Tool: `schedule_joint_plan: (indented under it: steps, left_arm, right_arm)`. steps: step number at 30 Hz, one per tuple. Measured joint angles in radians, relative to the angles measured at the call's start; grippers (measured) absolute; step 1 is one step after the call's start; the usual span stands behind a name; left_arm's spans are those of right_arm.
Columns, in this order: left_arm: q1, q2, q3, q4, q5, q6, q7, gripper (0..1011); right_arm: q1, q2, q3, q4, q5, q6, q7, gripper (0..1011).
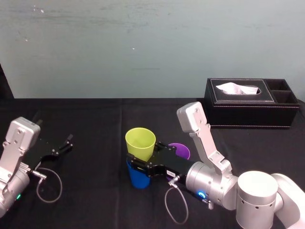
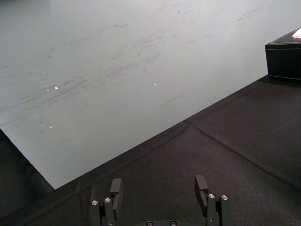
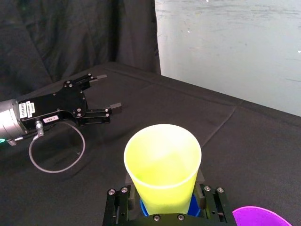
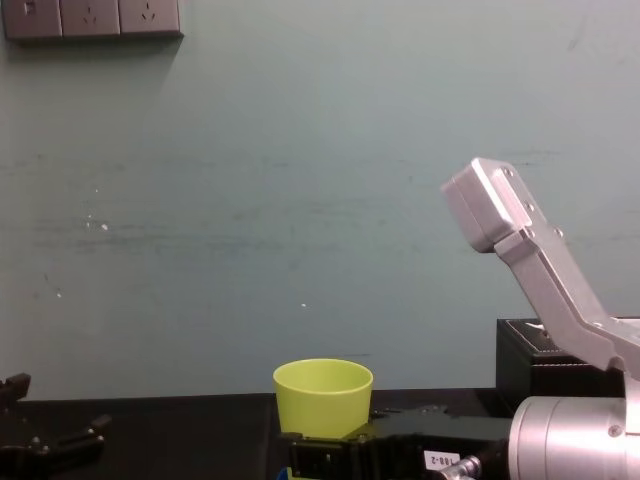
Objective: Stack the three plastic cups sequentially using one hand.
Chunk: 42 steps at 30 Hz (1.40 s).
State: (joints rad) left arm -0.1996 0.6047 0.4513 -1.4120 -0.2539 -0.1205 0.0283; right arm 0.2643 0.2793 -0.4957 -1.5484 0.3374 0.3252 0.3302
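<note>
**Head view:** the right claw point(image 1: 135, 162) is releasing the yellow-green cup point(image 1: 140, 142) low on its wall. The cup's base is sitting inside the blue cup point(image 1: 138, 177) at mid-counter point(image 1: 95, 119). The purple cup point(image 1: 181, 150) is standing just beside them, to the right. The left claw point(image 1: 64, 144) is resting far to the left.

**Left wrist view:** the left claw's fingers point(image 2: 116, 187) are standing apart, holding nothing.

**Right wrist view:** the right claw's fingers point(image 3: 203, 194) are opening on both sides of the yellow-green cup, with a blue rim showing beneath it.

**Chest view:** the yellow-green cup is rising upright above the right claw.
</note>
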Motion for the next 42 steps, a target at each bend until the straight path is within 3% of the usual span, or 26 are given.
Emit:
schedule_joint_plan:
  steps: [4,7,15,25,29,35,42]
  left_arm:
    - [0.0,0.0,0.0,0.0,0.0,0.0,0.0,1000]
    - [0.0,0.0,0.0,0.0,0.0,0.0,0.0,1000]
    - [0.0,0.0,0.0,0.0,0.0,0.0,0.0,1000]
    - [0.0,0.0,0.0,0.0,0.0,0.0,0.0,1000]
    - [0.0,0.0,0.0,0.0,0.0,0.0,0.0,1000]
    - [0.0,0.0,0.0,0.0,0.0,0.0,0.0,1000]
    - [0.0,0.0,0.0,0.0,0.0,0.0,0.0,1000]
  right_arm:
    - [0.0,0.0,0.0,0.0,0.0,0.0,0.0,730]
    - [0.0,0.0,0.0,0.0,0.0,0.0,0.0,838]
    - [0.0,0.0,0.001,0.0,0.001,0.0,-0.001,1003]
    - [-0.001,0.0,0.002,-0.002,0.001,-0.001,-0.001,1002]
    - [-0.011,0.008,0.011,-0.024,-0.004,-0.03,-0.003,1002]
    - [-0.04,0.028,0.044,-0.083,-0.014,-0.064,-0.022,1003]
    - [-0.106,0.064,0.104,-0.168,0.0,-0.044,-0.053,1002]
